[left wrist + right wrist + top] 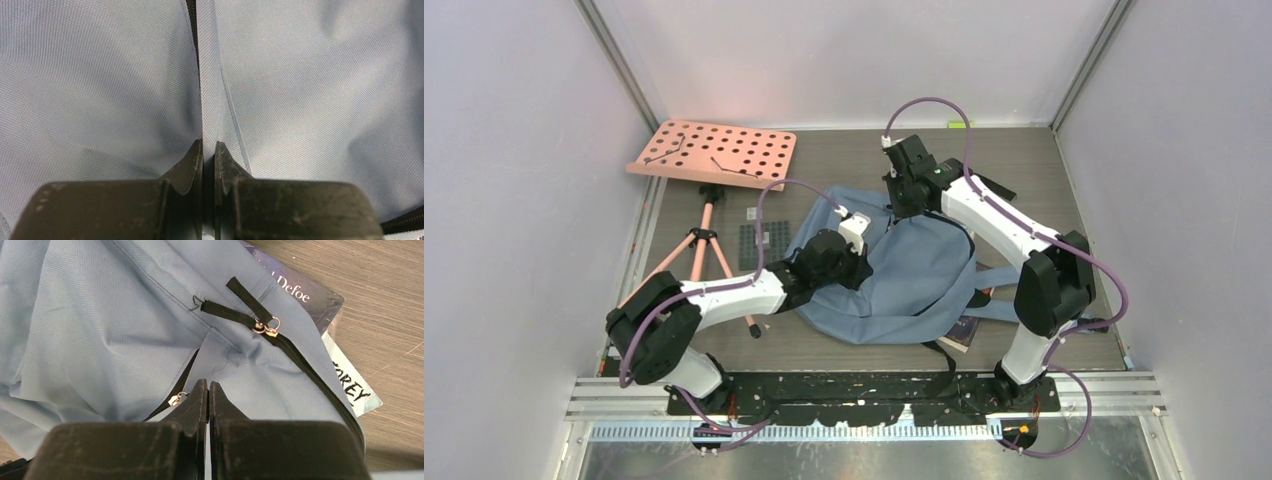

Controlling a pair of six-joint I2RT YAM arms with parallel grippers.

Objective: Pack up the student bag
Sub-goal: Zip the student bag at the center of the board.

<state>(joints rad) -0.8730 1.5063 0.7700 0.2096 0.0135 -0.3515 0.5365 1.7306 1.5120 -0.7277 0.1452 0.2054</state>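
Note:
The student bag is a blue-grey backpack lying flat in the middle of the table. My left gripper rests on its left part. In the left wrist view, the left gripper is shut on a raised fold of the bag's fabric beside a black zipper line. My right gripper is at the bag's far edge. In the right wrist view, the right gripper is shut, with a metal zipper slider against its left fingertip. The pull tab seems to be pinched between the jaws. A second zipper slider lies further off.
Two books stick out from under the bag: a dark one and a white one. Another book shows at the bag's near right corner. A pink perforated board on a tripod stands at the back left. A dark grid mat lies beside it.

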